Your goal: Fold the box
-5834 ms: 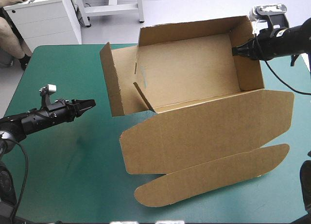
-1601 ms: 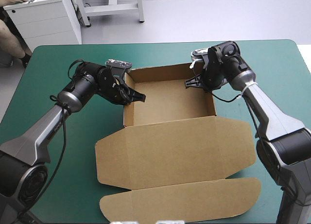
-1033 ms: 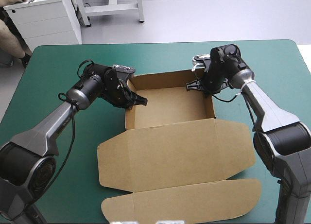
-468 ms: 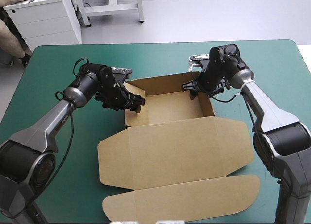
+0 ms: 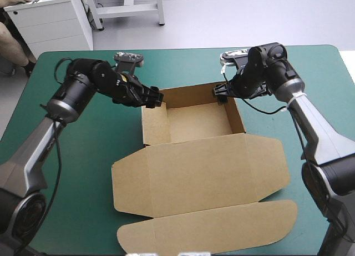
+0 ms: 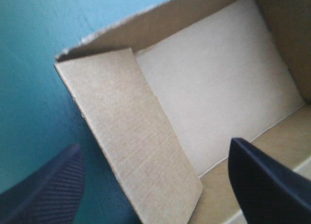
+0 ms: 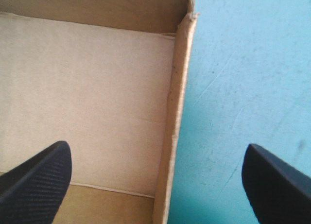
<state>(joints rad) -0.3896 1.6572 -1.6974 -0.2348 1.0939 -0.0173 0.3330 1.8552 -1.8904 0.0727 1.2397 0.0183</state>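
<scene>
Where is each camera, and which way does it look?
High view: above, behind the robot, looking down on the table and box; left claw and right claw show.
Left wrist view: on that wrist, facing the box's left wall; open left claw shows.
Right wrist view: on that wrist, facing the box's right wall; open right claw shows.
All three share the box's inside.

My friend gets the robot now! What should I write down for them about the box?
Left tool: open, empty, over the left wall of the box, near its far corner.
Right tool: open, empty, over the right wall, near its far corner.
The box sits mid-table on the teal-green cover.
Done: tray walls raised.
Left: lid and front flap lie flat, unfolded.
</scene>
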